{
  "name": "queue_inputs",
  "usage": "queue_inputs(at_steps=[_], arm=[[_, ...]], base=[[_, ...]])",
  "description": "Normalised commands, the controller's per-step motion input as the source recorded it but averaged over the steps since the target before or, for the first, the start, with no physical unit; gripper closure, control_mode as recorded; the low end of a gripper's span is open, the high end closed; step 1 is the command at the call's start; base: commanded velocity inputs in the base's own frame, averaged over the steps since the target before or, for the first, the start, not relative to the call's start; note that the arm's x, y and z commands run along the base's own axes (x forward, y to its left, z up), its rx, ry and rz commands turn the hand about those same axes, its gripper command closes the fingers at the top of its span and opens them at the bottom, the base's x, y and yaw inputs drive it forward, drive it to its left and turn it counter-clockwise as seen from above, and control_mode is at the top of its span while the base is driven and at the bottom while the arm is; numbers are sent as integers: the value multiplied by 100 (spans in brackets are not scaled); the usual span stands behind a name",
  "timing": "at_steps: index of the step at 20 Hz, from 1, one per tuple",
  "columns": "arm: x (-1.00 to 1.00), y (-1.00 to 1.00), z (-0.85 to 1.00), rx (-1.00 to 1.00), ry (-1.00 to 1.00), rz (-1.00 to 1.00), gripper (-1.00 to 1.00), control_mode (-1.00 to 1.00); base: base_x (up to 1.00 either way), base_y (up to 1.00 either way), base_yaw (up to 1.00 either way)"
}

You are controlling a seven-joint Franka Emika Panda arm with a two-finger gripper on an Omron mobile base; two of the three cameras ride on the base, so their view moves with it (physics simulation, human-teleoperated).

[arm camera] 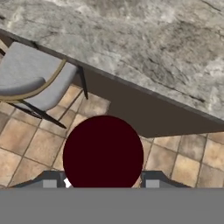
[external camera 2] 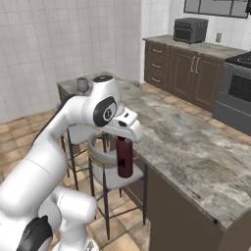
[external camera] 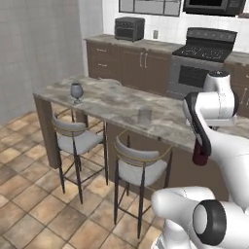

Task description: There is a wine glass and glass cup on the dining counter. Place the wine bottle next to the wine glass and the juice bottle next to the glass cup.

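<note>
Tool point(external camera 2: 125, 138) clamped on the neck of the juice bottle point(external camera 2: 125, 159); bottle hangs upright, long axis vertical, off the near edge of the worktop point(external camera 2: 196, 147), above the floor by a stool point(external camera 2: 105, 169). Glass cup point(external camera: 144, 115) stands on the worktop, to the left and farther in; wine glass point(external camera: 76, 91) well beyond at the left end. Bottle smooth, stout, maroon; worktop marbled stone; cup translucent, straight-sided.

No lettering, label, brand mark or number can be read anywhere in these views: the dark red juice bottle point(external camera 2: 125, 157) at the frame's centre shows a plain surface, and the appliances along the top edge carry no legible markings.
</note>
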Motion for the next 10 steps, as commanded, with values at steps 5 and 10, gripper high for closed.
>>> queue_inputs(at_steps=[5,10], arm=[[0,0,0,0,0,0,100,100],[0,0,0,0,0,0,100,100]], base=[[42,32,-16],[33,16,-11]])
